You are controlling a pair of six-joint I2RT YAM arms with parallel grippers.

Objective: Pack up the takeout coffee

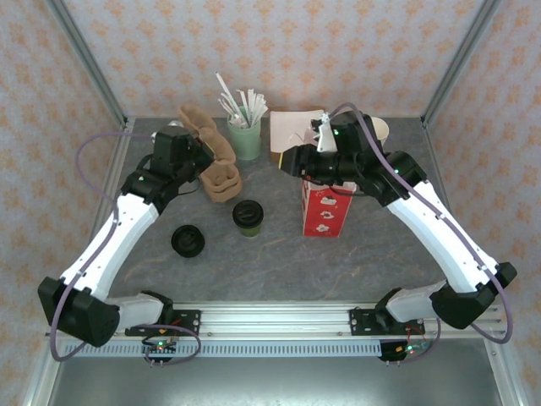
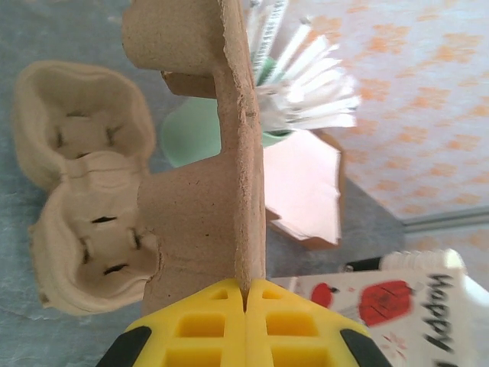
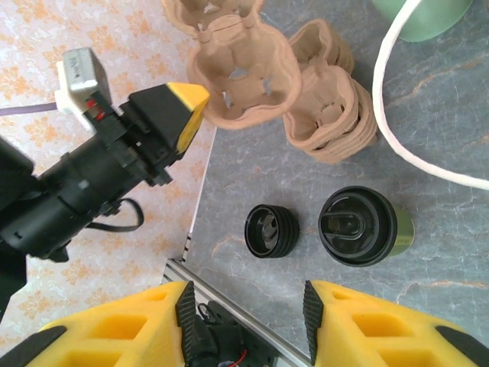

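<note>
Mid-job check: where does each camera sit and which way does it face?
Top external: above and behind the bases, looking down on the table; both arms show.
Left wrist: behind the left gripper, shut on the cup carrier, looking along it toward the bag.
Right wrist: above the table, facing down at the takeout coffee; the open right gripper shows at the bottom.
Shared: top and right wrist both show the takeout coffee.

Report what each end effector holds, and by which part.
The left end effector is shut on the cardboard cup carrier, pinching the thin edge of its rim. The right end effector is open and holds nothing.
</note>
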